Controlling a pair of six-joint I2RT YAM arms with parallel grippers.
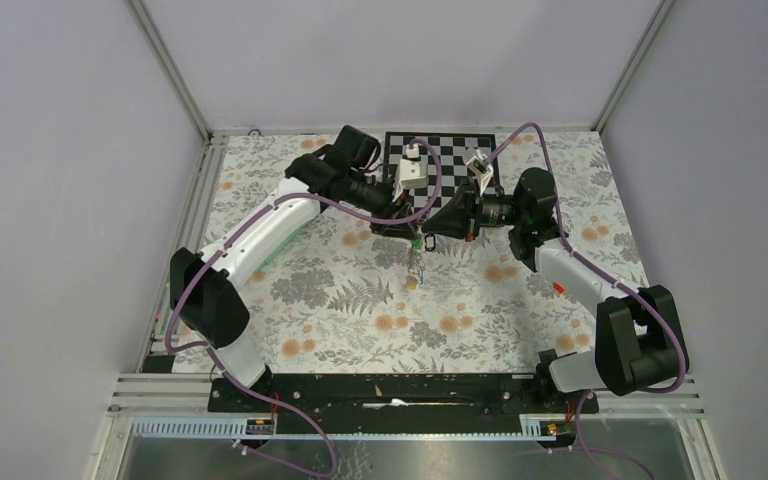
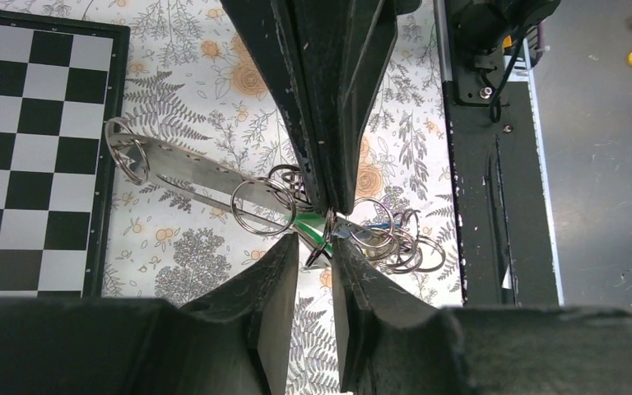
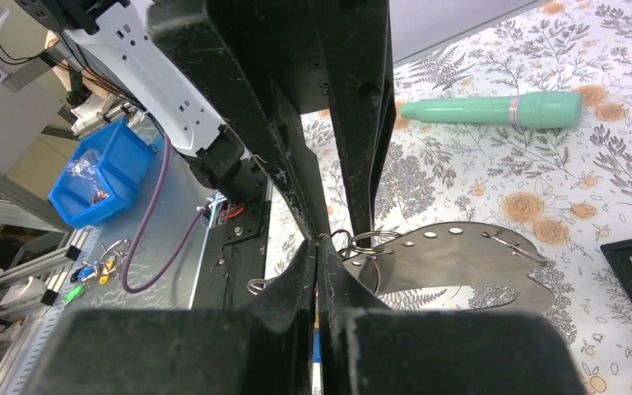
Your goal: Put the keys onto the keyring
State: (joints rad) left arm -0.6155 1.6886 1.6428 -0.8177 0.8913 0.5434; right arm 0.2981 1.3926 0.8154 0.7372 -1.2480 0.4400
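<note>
Right pincer (image 3: 317, 247) pressed together, pinching thin keyring (image 3: 325, 239) at tips. Left pincer (image 2: 314, 247) facing it tip to tip, slightly spread, ring wire in gap. Keys (image 2: 306, 227), green head visible, bunched with loose rings (image 2: 403, 247) just beside tips, over floral surface (image 1: 360, 310). Perforated metal plate (image 2: 189, 169) runs toward chessboard (image 2: 16, 148). Mint-green cylinder (image 3: 494, 109) lies on surface, well apart.

No text, brand, number or sign is legible in any view. The checkerboard (image 1: 438, 160) carries only plain black and white squares, and the tablecloth (image 1: 340, 300) only a floral print. The orange mark (image 1: 558, 287) on the right arm is too small to read.
</note>
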